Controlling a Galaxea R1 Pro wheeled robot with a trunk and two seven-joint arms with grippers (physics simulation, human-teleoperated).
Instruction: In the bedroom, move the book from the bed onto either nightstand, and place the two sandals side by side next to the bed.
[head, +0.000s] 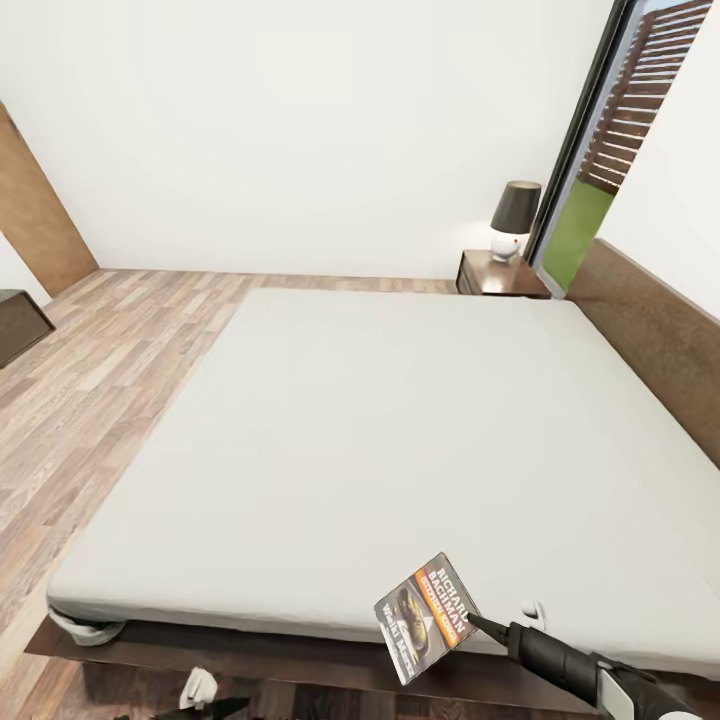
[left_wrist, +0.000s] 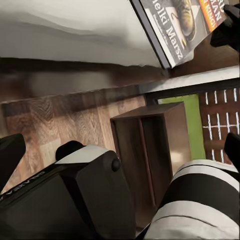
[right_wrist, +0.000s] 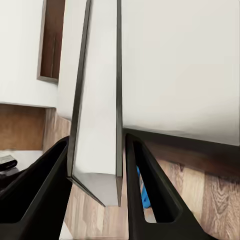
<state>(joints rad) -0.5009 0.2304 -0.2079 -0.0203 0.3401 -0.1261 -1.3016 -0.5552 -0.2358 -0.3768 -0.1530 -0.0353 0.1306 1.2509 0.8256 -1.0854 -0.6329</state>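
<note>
The book (head: 424, 617), a thick hardcover with an orange band, hangs tilted over the near edge of the bed (head: 380, 440), and my right gripper (head: 473, 624) is shut on its corner. In the right wrist view the book (right_wrist: 100, 100) stands edge-on between both fingers (right_wrist: 150, 195). A sliver of a blue sandal (right_wrist: 143, 194) shows on the floor behind one finger. A nightstand (head: 497, 274) with a dark-shaded lamp (head: 514, 219) stands at the bed's far corner. My left gripper (head: 215, 708) is low by the bed frame, its fingers (left_wrist: 10, 155) spread open and empty.
The dark headboard (head: 660, 335) runs along the right, with a tall window (head: 600, 170) behind the nightstand. A dark cabinet (head: 18, 325) sits at the far left on the wood floor (head: 100, 380). The left wrist view shows a brown wooden unit (left_wrist: 150, 150) beside a window.
</note>
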